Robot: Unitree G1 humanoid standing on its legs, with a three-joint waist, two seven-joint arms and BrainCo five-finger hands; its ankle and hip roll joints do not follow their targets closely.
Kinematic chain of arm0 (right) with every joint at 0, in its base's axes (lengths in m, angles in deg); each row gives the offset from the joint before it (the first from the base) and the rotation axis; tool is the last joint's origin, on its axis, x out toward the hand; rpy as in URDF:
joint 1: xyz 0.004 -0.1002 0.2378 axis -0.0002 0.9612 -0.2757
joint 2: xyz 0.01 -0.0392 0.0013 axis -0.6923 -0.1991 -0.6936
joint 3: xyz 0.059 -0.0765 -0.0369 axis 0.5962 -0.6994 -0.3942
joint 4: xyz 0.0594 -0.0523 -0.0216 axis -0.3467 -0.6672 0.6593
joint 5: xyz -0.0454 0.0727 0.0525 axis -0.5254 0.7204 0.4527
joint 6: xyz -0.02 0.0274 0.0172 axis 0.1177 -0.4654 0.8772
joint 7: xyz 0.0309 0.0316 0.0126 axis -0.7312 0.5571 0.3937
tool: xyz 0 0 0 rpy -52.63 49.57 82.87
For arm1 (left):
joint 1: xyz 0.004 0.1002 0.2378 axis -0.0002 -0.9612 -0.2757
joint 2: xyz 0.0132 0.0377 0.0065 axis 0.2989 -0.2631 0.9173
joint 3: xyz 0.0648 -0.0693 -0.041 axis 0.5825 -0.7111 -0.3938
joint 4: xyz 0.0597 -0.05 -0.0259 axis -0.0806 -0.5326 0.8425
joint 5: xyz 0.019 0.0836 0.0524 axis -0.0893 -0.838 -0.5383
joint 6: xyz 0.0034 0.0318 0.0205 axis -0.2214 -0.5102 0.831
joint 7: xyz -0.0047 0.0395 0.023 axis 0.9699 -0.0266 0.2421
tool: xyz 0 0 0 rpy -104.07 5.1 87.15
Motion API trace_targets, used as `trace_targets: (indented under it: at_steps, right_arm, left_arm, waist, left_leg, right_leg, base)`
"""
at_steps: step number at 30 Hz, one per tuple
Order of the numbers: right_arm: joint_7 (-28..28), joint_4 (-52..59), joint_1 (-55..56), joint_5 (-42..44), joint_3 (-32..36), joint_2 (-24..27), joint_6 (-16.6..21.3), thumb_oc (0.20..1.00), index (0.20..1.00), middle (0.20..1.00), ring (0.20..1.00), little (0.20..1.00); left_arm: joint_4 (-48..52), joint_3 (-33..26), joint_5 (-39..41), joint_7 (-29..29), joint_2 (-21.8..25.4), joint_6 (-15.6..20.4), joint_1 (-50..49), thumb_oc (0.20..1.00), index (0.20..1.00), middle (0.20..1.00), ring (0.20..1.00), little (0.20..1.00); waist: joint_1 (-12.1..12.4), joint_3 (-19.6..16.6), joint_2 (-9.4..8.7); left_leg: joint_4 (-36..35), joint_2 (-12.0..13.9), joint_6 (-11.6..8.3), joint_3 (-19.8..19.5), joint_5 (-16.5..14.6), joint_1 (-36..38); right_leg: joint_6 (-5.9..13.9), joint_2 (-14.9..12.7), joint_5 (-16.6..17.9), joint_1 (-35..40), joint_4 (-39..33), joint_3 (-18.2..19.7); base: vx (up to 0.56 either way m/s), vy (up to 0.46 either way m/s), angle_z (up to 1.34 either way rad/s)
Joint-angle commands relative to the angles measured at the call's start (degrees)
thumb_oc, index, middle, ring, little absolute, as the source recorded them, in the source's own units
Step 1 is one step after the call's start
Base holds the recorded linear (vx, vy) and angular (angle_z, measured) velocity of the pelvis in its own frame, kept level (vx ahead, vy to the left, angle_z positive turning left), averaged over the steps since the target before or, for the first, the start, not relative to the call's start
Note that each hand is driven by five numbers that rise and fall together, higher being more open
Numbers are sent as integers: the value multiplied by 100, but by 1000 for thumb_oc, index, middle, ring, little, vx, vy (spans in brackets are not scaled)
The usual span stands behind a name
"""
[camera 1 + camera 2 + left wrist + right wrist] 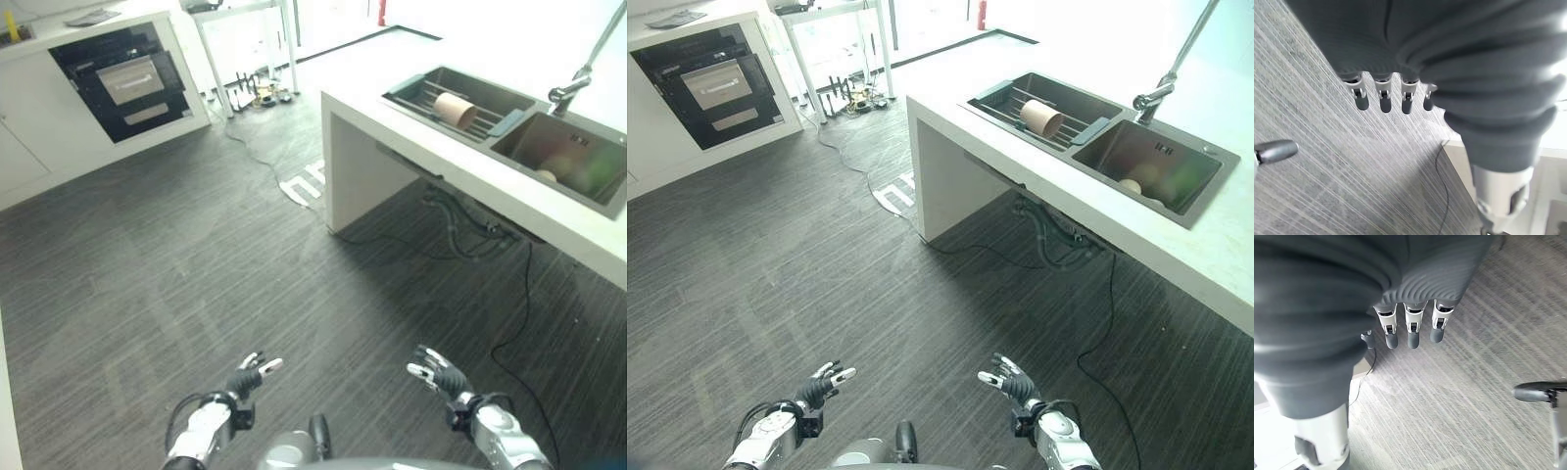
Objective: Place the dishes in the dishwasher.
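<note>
- The left robot hand [257,372] and the right robot hand [431,373] hang low over the floor [196,264], both with fingers apart and relaxed, holding nothing; each wrist view shows straight fingers over bare floor.
- The dishes are well ahead of the right robot hand and to its right, up on the table [392,117]: a brown cup [455,110] lies on its side on the sink rack [441,98], and a pale rounded dish [1130,185] sits in the sink basin [568,157] to the cup's right. What else is in the basin is too dim to tell.
- The step in hand looks like the approach, so nothing of the task is done yet. To do it well, the robot should close on the table squarely, so the right robot hand can come down over the cup from above rather than reaching sideways across the rim.
- The cup may roll on the rack wires; curling round its body seems safer than pinching the lip.
- The tap [578,83] stands over the basin, a thing to steer clear of.
- A dark built-in appliance [122,78], perhaps the dishwasher, sits in the white cabinets far ahead of the left robot hand.
- A white power strip [304,183] and its cords lie on the floor by the table's near end, a tripping risk.
</note>
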Motion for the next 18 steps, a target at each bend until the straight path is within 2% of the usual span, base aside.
trace_targets:
  at_steps: [1,2,3,4,5,6,7,8,10,12,13,17,18]
  right_arm:
    - [10,416,16,-32,-36,199,300,1000,1000,1000,1000,1000]
    - [-19,534,49,-1,-35,223,277,1000,1000,1000,1000,1000]
    - [-40,696,114,62,13,273,233,1000,1000,1000,1000,1000]
    - [-46,725,123,79,26,286,219,1000,1000,1000,1000,1000]
    - [-73,793,123,146,58,308,177,1000,1000,1000,1000,1000]
    - [-90,757,114,131,63,265,197,1000,1000,1000,1000,1000]
    - [-95,744,111,116,63,250,205,1000,1000,1000,1000,1000]
    - [-144,727,130,67,76,192,221,1000,1000,1000,1000,1000]
    - [-203,726,167,64,101,160,192,1000,1000,1000,1000,1000]
    - [-215,718,181,112,117,167,182,1000,1000,1000,1000,1000]
    - [-217,697,188,179,133,216,151,1000,1000,1000,1000,1000]
    - [-199,672,186,260,133,300,126,1000,1000,1000,1000,1000]
    - [-101,719,129,109,132,446,-10,1000,1000,1000,1000,1000]
  left_arm:
    - [81,82,271,14,-25,179,106,1000,1000,1000,1000,1000]
    - [122,56,282,64,14,181,112,1000,1000,1000,1000,1000]
    - [235,25,264,129,64,119,108,1000,1000,1000,1000,1000]
    - [259,22,263,142,71,104,109,1000,1000,1000,1000,1000]
    - [395,44,205,151,69,61,47,1000,1000,1000,1000,1000]
    - [436,67,161,163,74,69,-24,1000,1000,1000,1000,1000]
    - [430,73,153,169,72,88,-48,1000,1000,1000,1000,1000]
    - [433,74,115,241,66,147,-146,1000,1000,1000,1000,1000]
    - [462,64,43,306,59,188,-267,1000,1000,1000,1000,1000]
    - [460,53,-3,320,48,217,-323,1000,1000,1000,1000,1000]
    - [403,100,-30,265,31,211,-331,1000,1000,1000,1000,1000]
    - [260,87,-68,244,-44,212,-275,1000,1000,1000,1000,1000]
    - [156,29,8,195,-139,251,-203,1000,1000,1000,1000,1000]
  waist:
    - [-190,-171,210]
    - [-269,-109,217]
    - [-339,-32,220]
    - [-345,-34,226]
    - [-434,57,169]
    - [-466,120,142]
    - [-467,135,136]
    - [-445,167,116]
    - [-384,175,153]
    - [-361,176,145]
    - [-399,148,79]
    - [-458,54,13]
    - [-527,-75,-24]
  left_leg:
    - [424,164,-192,-2,-649,-361]
    - [463,142,-259,-140,-713,-268]
    - [452,117,-349,-315,-780,-85]
    - [448,127,-373,-340,-787,-65]
    - [346,77,-411,-478,-974,257]
    - [312,49,-398,-544,-1165,463]
    - [302,47,-396,-557,-1217,521]
    - [338,23,-377,-595,-1446,705]
    - [466,47,-375,-584,-1652,850]
    - [642,43,-372,-537,-1706,835]
    - [1023,-25,-345,-485,-1743,685]
    - [1685,18,-398,-423,-2021,566]
    - [2516,242,-630,-246,-2090,516]
  right_leg:
    - [-372,1247,-888,-302,-556,-920]
    - [-432,1341,-922,-479,-979,-918]
    - [-511,1301,-877,-572,-1625,-1012]
    - [-534,1293,-825,-593,-1829,-1045]
    - [-432,922,-265,-999,-2716,-1128]
    - [-339,668,53,-1239,-2969,-1137]
    - [-321,605,124,-1285,-3033,-1151]
    - [-273,390,314,-1407,-3213,-1265]
    - [-237,325,251,-1361,-3201,-1400]
    - [-275,311,174,-1260,-3211,-1526]
    - [-412,377,106,-1151,-3258,-1602]
    - [-581,540,-139,-1047,-3133,-1556]
    - [-817,712,-352,-897,-3196,-1617]
  base:
    - [165,40,5]
    - [228,18,5]
    - [200,1,-2]
    - [331,-25,28]
    - [386,-43,37]
    - [412,-51,53]
    - [453,-53,29]
    - [348,-41,30]
    - [445,-30,18]
    - [359,-35,10]
    - [372,-61,15]
    - [312,-33,22]
    - [452,10,3]
